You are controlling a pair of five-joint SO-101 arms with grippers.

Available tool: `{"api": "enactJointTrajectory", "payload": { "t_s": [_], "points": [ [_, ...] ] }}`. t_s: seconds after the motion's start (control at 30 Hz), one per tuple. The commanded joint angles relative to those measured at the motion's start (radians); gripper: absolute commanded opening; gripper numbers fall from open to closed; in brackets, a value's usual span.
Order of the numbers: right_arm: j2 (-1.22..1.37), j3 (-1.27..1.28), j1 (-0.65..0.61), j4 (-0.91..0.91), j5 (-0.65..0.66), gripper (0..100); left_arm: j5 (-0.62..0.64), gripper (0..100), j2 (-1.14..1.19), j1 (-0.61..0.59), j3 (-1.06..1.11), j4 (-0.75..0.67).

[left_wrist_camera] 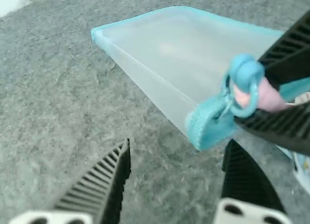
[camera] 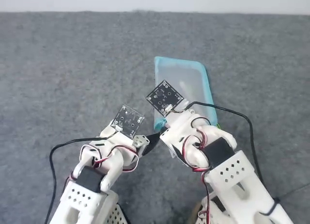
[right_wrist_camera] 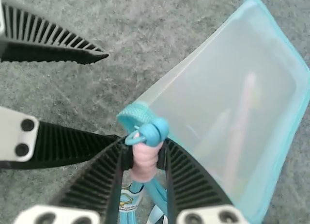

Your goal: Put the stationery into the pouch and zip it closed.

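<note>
The translucent, teal-edged zip pouch (right_wrist_camera: 232, 88) lies on the grey carpeted bench (camera: 72, 64), stationery (right_wrist_camera: 240, 122) faintly visible inside. The right end effector (right_wrist_camera: 144, 153) clamps its pink zip pull (right_wrist_camera: 144, 168). The left end effector (left_wrist_camera: 179, 151) gapes just beside the pouch's corner. Packing looks done; how far the zip is closed cannot be told.

Layout, taken from the pouch (camera: 186, 86). The pouch lies on the table (camera: 72, 64) with its near left corner held up, one short end toward the arms and the other away from them. The stationery (right_wrist_camera: 242, 117) lies inside the pouch, lengthwise. The zipper pull (right_wrist_camera: 145, 161) projects from the pouch's near left corner and sits between the fingers of the right gripper (right_wrist_camera: 144, 161), which stands at that corner on the side facing the arms. The left gripper (left_wrist_camera: 177, 170) hangs just beside the same corner, to its left and nearer the arms, apart from the pouch, with bare table under the space between its fingers.
</note>
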Motion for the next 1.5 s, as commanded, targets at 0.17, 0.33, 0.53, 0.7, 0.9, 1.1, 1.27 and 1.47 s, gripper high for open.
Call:
{"api": "enactJointTrajectory", "payload": {
  "t_s": [0.17, 0.33, 0.53, 0.7, 0.9, 1.1, 1.27, 1.47],
  "points": [
    [-0.044, -0.064, -0.127, 0.031, 0.044, 0.6, 0.015, 29, -0.02, -0.012, -0.008, -0.058],
    [-0.044, -0.066, -0.134, 0.062, 0.071, 0.6, 0.012, 29, -0.02, -0.071, -0.008, -0.081],
    [-0.041, -0.063, -0.134, 0.099, 0.098, 0.6, 0.012, 29, -0.023, -0.08, -0.015, -0.08],
    [-0.035, -0.048, -0.13, 0.09, 0.1, 0.6, 0.012, 27, -0.026, -0.08, -0.015, -0.075],
    [-0.033, -0.046, -0.13, 0.09, 0.101, 0.6, 0.012, 27, -0.026, -0.08, -0.016, -0.068],
    [-0.033, -0.031, -0.127, 0.101, 0.103, 0.6, 0.012, 27, -0.026, -0.081, -0.019, -0.064],
    [-0.033, -0.029, -0.081, 0.099, 0.112, 0.6, 0.017, 27, -0.026, -0.081, -0.041, -0.029],
    [-0.033, -0.029, -0.091, 0.101, 0.104, 0.6, 0.018, 27, -0.028, -0.081, -0.042, -0.029]
  ]
}}
